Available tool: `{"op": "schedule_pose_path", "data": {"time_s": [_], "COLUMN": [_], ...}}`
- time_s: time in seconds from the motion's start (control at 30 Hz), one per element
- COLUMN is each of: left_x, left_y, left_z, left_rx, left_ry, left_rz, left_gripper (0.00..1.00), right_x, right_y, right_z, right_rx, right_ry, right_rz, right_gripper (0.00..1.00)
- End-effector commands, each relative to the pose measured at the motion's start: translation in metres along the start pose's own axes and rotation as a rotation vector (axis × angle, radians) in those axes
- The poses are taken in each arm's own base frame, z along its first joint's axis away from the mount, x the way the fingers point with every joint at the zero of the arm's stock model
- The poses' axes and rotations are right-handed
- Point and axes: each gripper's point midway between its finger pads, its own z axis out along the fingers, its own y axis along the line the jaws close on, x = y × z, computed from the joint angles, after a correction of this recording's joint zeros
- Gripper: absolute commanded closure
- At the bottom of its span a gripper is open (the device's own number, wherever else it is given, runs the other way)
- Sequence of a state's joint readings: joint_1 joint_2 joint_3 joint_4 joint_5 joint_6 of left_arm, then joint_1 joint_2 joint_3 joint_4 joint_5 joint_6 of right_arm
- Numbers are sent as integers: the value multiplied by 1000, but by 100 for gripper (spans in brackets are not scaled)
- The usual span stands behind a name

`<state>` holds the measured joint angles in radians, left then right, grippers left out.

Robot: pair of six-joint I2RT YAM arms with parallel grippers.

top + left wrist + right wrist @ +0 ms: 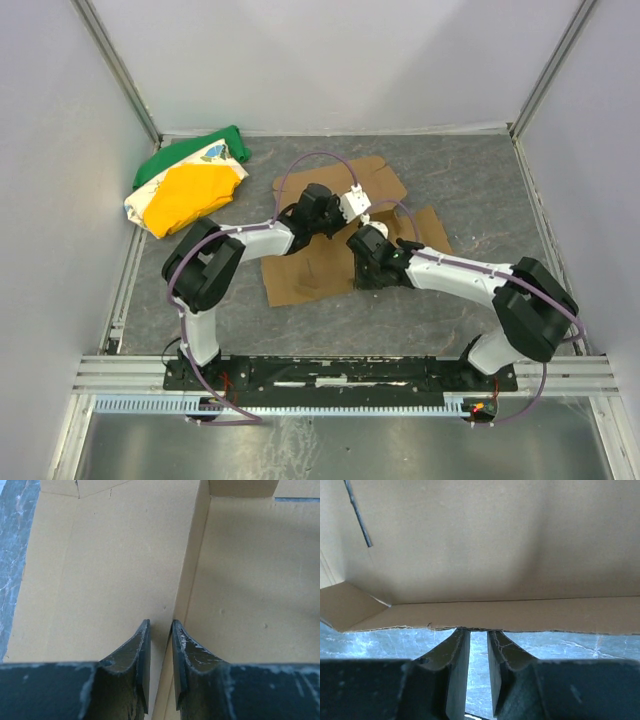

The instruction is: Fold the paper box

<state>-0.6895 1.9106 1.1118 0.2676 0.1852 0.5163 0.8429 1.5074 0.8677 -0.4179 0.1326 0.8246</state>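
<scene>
Brown cardboard: the paper box [300, 275] lies mostly flat at mid-table [440, 320], beneath both wrists. The left gripper [160, 626] is nipped on one raised wall of it. The right gripper [479, 631] has jaws slightly apart with nothing between them, tips at a lifted flap's edge. A cloth bundle [190, 190] lies far left.

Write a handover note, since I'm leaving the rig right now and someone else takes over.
Left gripper: fingers narrowly apart astride an upright wall of the paper box; pinch unclear.
Right gripper: fingers narrowly apart, nothing between, tips at a flap edge.
The box lies on the table under both arms.
Done: one wall raised.
Left: remaining flaps, closing.
</scene>
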Motion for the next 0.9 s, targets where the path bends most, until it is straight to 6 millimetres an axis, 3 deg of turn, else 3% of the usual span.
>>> {"op": "schedule_pose_path", "data": {"time_s": [0.0,0.13,0.23,0.33,0.47,0.67,0.77,0.87], "left_x": [9,12,13,14,13,13,9,10], "left_y": [-38,-38,-37,-40,-57,-80,-89,-94], "left_z": [3,2,0,-2,-7,-24,-34,-39], "left_rx": [125,126,121,136,236,358,420,456], "left_ry": [17,27,32,33,4,-41,-57,-52], "left_rz": [25,32,43,57,112,164,179,186], "left_gripper": [97,97,97,97,97,97,97,97], "right_x": [-48,-52,-53,-57,-62,-67,-73,-74], "right_y": [24,25,26,22,12,-2,-22,-56], "right_z": [1,10,5,-11,-33,-70,-97,-123], "right_rx": [-27,-15,-25,-27,-2,20,73,164], "right_ry": [-128,-116,-121,-147,-171,-208,-260,-294], "right_rz": [-47,-66,-75,-90,-128,-169,-185,-170], "right_gripper": [72,72,70,66,49,45,41,30]}}
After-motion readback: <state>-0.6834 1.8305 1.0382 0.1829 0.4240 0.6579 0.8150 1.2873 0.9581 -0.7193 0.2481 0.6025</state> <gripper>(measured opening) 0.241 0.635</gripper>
